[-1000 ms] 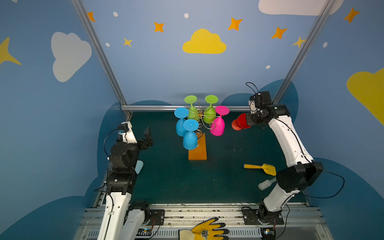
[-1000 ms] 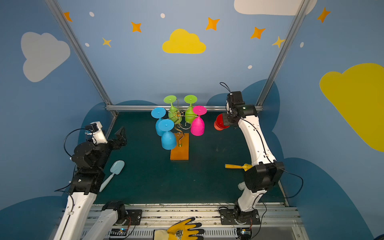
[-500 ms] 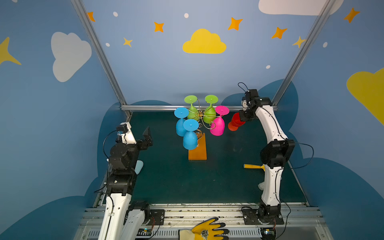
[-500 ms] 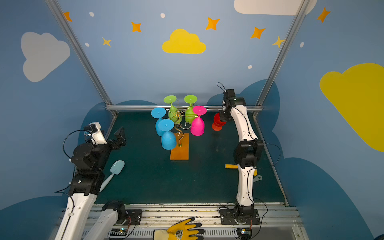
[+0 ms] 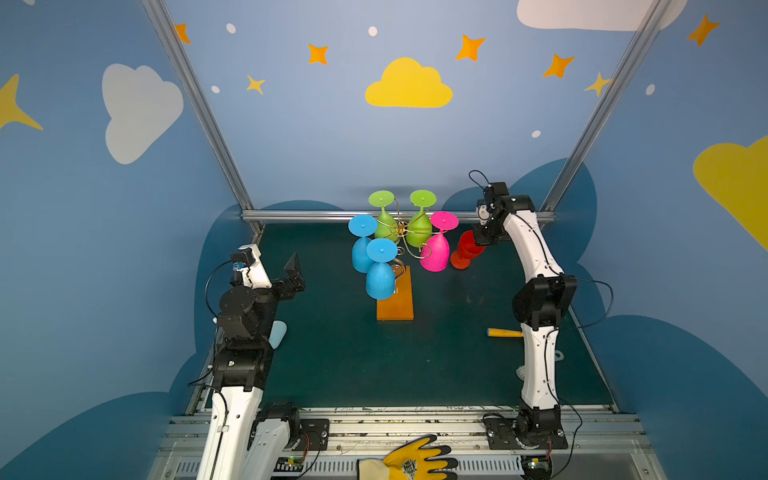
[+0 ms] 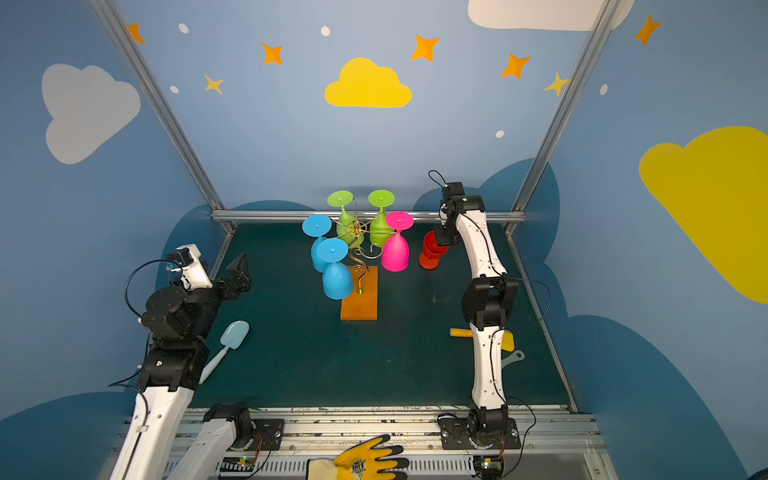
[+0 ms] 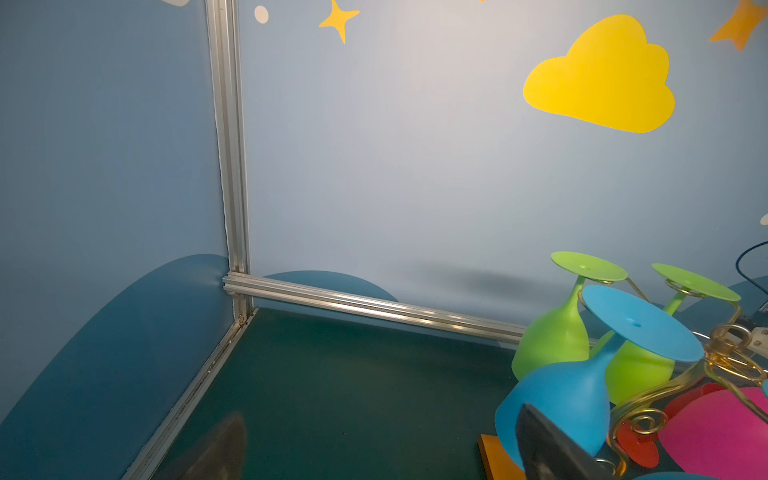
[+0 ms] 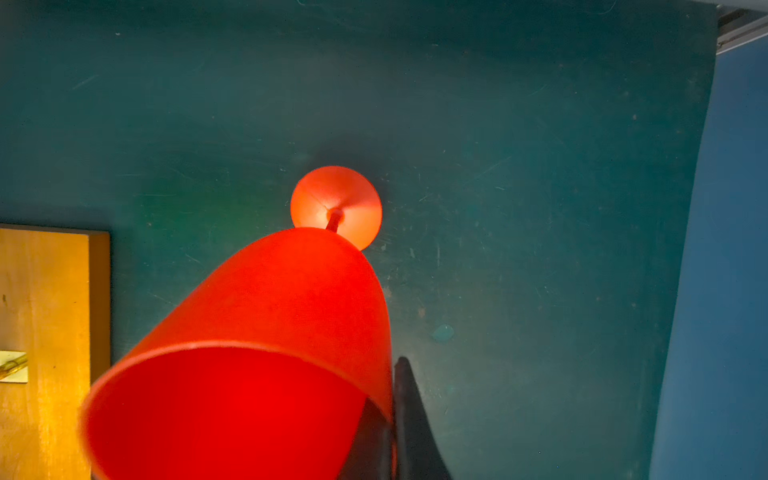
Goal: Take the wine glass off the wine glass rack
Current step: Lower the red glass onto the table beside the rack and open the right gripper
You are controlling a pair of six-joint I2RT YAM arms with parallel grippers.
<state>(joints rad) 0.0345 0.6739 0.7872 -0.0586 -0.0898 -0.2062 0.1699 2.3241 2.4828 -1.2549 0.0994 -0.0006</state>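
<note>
The wine glass rack (image 5: 401, 228), gold wire on an orange wooden base (image 5: 395, 305), stands mid-table in both top views (image 6: 359, 303). Blue, green and pink glasses hang from it upside down. The red wine glass (image 5: 467, 249) is off the rack, to the right of the pink glass (image 5: 434, 253). It is tilted with its foot low over the mat (image 8: 336, 203); contact is unclear. My right gripper (image 8: 386, 386) is shut on its rim, one finger inside the bowl and one outside. My left gripper (image 5: 293, 274) hangs open and empty at the left, away from the rack.
A yellow scoop (image 5: 503, 332) lies by the right arm. A pale blue spoon (image 6: 232, 336) lies by the left arm. A yellow glove (image 5: 415, 461) rests on the front rail. An aluminium frame bar (image 5: 374, 215) runs behind the rack.
The right arm has drawn upright and in toward the rack. The red glass has tipped from lying sideways to foot-down and dropped toward the mat. The left arm has stayed still.
</note>
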